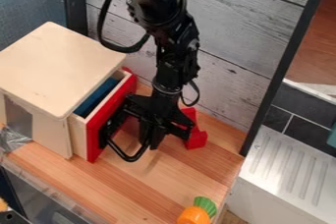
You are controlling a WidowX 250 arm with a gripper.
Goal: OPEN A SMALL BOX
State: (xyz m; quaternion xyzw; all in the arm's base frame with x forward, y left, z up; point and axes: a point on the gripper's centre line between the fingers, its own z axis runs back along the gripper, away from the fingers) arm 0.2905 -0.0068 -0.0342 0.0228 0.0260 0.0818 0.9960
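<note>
Wood-grain desk (141, 181) here, grey plank wall (230, 26) behind it. The small box (56, 66) is on the left, red-fronted drawer (105, 120) partway out, blue stuff (98, 96) inside. Black gripper (146, 142) hangs right by that red front, but honestly can't tell if the jaws are open or closed.
</note>
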